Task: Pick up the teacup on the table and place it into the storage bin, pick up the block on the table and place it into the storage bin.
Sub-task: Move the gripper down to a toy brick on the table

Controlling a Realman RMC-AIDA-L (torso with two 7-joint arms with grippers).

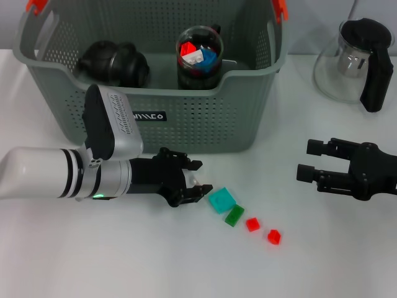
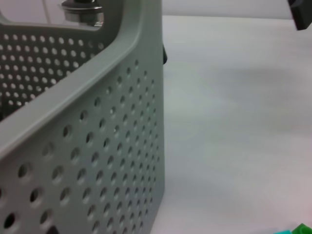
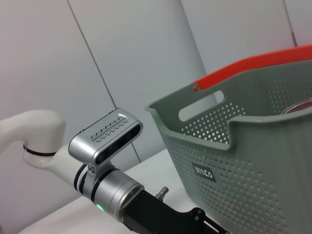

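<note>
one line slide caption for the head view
Left claw holds the teacup beside the teal block before the storage bin; right claw idle.

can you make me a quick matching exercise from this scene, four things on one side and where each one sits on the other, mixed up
Things:
1. teal block
2. clear cup holding coloured bricks
3. glass pot with black handle
4. right gripper

Places:
A. inside the storage bin
B. on the table just ahead of the left gripper
C. over the table at the robot's right, away from the blocks
D. on the table beside the bin, at the far right

Pairs: 1-B, 2-A, 3-D, 4-C
</note>
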